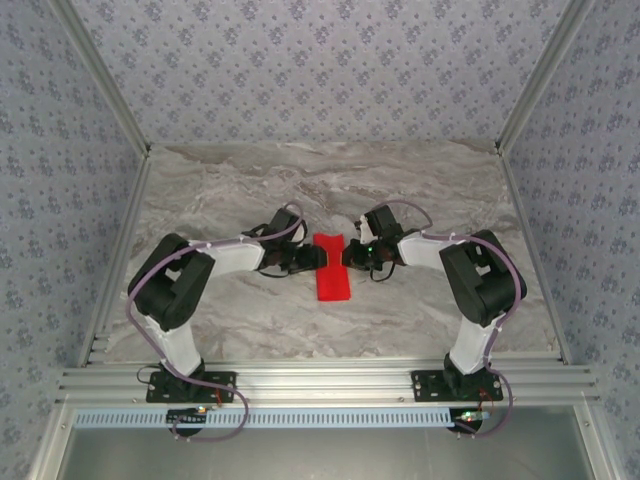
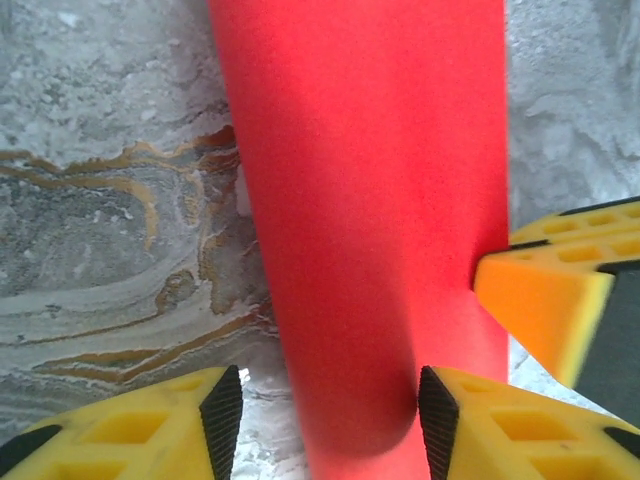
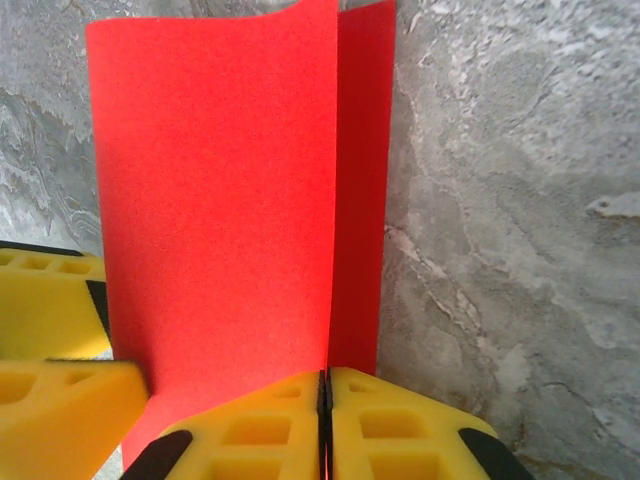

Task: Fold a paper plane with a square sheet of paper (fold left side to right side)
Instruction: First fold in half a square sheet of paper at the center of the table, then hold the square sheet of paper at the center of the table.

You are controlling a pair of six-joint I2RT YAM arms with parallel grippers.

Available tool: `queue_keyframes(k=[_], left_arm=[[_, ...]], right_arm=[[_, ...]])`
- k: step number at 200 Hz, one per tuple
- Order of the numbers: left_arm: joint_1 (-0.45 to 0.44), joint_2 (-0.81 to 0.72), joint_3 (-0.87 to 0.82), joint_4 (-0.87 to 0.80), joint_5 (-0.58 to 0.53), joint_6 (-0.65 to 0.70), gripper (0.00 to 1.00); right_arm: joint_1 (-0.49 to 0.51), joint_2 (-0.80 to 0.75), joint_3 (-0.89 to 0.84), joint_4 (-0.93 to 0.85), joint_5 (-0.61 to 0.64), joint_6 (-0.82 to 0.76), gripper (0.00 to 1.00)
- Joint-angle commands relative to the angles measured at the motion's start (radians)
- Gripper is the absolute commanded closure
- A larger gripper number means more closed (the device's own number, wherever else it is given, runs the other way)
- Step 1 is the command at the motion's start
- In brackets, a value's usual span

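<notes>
The square sheet of paper (image 1: 332, 281) is bright red and lies doubled over into a tall strip at the middle of the table. Both grippers meet at its upper part. My left gripper (image 1: 318, 258) stands open at the paper's left side. In the left wrist view the rounded, uncreased fold (image 2: 370, 180) runs between its jaws (image 2: 330, 420); the right pad touches the paper and the left pad is clear of it. My right gripper (image 1: 350, 257) is shut on the paper's right edge, with only the upper layer's edge at its pads (image 3: 325, 385).
The marble table (image 1: 300, 190) is bare around the paper. Patterned walls and an aluminium frame (image 1: 320, 380) close in the workspace. One right finger (image 2: 540, 300) reaches into the left wrist view; left fingers (image 3: 50, 400) sit beside the paper in the right wrist view.
</notes>
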Motion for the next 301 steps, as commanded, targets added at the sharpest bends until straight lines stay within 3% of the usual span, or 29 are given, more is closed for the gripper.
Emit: queue_keyframes(k=[1,56,98,301], left_arm=[[-0.012,0.029,0.045,-0.074,-0.041,0.007,0.54],[-0.025,0.059,0.065,-0.117,-0.067,0.028,0.58],[-0.031,0.072,0.077,-0.135,-0.076,0.037,0.57],[-0.035,0.075,0.087,-0.167,-0.097,0.058,0.62]], right_arm=[[0.006,-0.014,0.018,-0.036,0.015,-0.021,0.86],[0.001,-0.190,-0.037,-0.124,0.177,-0.070,0.59],[-0.021,-0.308,-0.094,-0.154,0.248,-0.079,0.51],[-0.028,-0.357,-0.123,-0.173,0.242,-0.086,0.45]])
